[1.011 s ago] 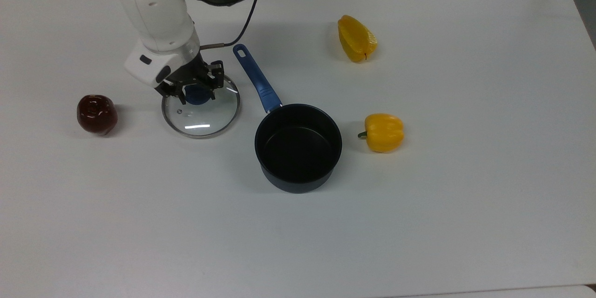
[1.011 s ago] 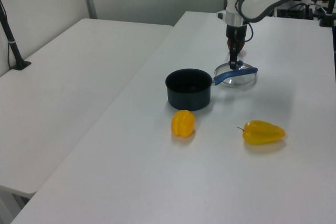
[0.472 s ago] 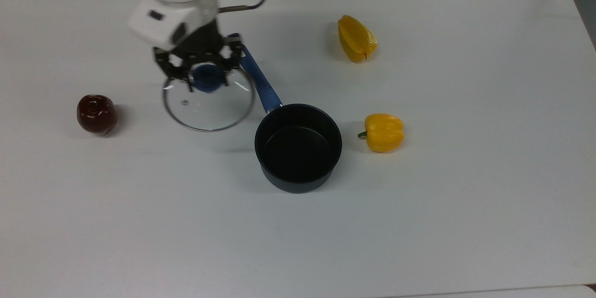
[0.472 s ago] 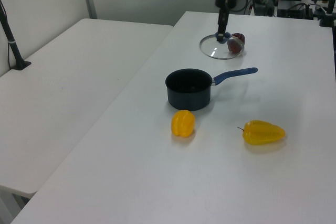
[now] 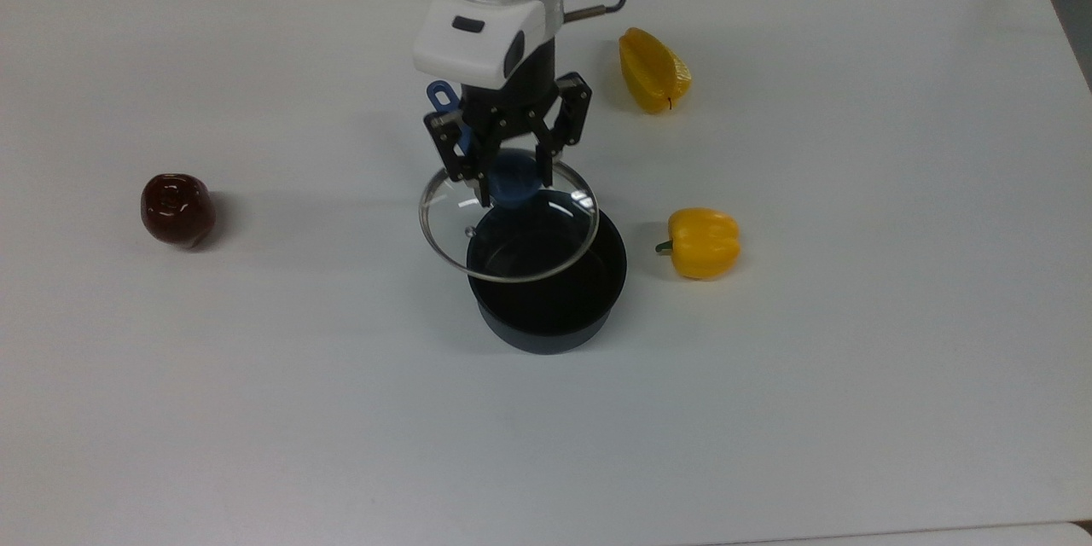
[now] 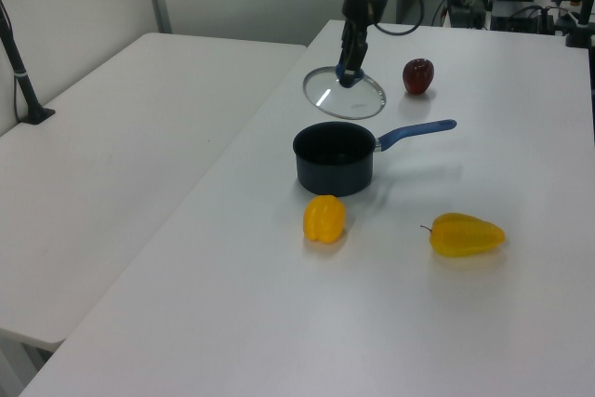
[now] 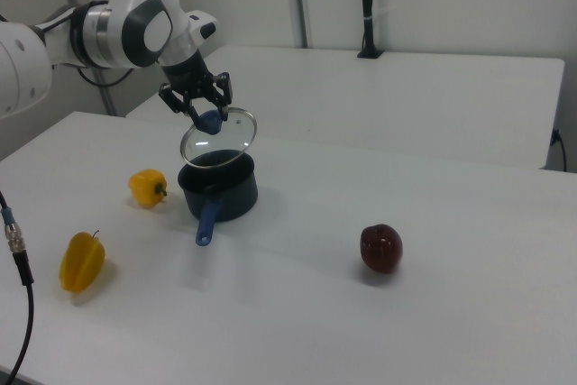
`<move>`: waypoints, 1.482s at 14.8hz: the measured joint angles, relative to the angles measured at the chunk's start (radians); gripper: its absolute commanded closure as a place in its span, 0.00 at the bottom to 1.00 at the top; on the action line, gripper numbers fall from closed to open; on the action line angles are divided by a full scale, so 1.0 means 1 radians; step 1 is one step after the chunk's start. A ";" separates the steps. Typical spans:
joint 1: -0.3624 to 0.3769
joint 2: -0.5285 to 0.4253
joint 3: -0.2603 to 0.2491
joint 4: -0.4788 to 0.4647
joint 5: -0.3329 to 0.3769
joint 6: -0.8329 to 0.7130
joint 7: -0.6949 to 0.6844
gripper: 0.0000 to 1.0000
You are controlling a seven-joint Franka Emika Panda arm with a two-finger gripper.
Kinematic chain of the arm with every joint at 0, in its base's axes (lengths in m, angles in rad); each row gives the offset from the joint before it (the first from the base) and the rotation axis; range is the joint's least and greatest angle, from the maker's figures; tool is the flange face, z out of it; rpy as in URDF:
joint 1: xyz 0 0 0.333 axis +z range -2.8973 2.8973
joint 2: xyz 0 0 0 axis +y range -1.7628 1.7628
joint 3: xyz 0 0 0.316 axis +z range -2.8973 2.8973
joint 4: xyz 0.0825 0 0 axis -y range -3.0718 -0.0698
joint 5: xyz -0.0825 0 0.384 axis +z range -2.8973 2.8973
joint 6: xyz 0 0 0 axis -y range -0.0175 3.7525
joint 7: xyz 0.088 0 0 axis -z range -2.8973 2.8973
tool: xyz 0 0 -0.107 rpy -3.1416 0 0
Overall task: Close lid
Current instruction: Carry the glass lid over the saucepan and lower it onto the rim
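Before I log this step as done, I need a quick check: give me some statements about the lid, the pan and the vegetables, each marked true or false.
1. The round clear glass lid with a blue knob sits on the black saucepan. False: it is held above it.
2. The claw grips the lid's knob. True.
3. The saucepan holds a pepper. False: it is empty.
4. Two yellow peppers lie on the white table. True.
5. The dark red apple touches the saucepan. False: it lies apart.
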 measured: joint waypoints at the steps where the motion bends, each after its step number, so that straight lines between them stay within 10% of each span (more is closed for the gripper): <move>1: 0.005 0.014 0.000 0.000 0.000 0.024 0.000 0.61; 22: 0.033 0.106 0.000 -0.009 0.040 0.057 0.063 0.59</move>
